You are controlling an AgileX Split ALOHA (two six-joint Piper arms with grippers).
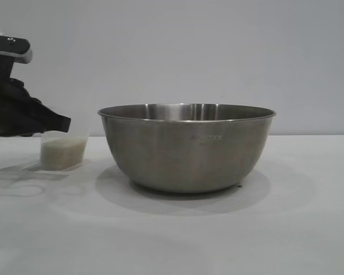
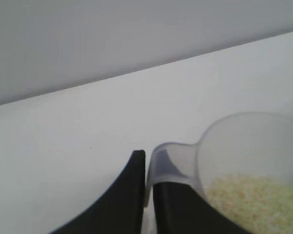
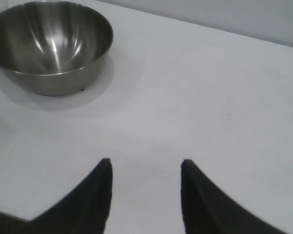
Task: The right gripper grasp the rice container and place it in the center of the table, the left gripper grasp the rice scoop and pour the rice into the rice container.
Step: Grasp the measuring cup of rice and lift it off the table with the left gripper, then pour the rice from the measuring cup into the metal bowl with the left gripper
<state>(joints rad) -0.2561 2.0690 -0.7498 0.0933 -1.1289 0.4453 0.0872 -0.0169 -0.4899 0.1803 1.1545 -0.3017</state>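
Note:
The rice container (image 1: 186, 146), a large steel bowl, stands empty at the middle of the white table (image 1: 172, 235). The rice scoop (image 1: 63, 150), a small translucent cup part full of pale rice (image 1: 62, 153), rests on the table to the bowl's left. My left gripper (image 1: 56, 122) is shut on the scoop's side handle; in the left wrist view its jaws (image 2: 147, 163) pinch the handle, with the scoop (image 2: 244, 141) and the rice (image 2: 254, 200) just beyond. My right gripper (image 3: 145, 168) is open and empty over bare table, well away from the bowl (image 3: 51, 44). It is out of the exterior view.
A plain grey wall (image 1: 178, 51) stands behind the table. The bowl's shadow spreads on the table around its base.

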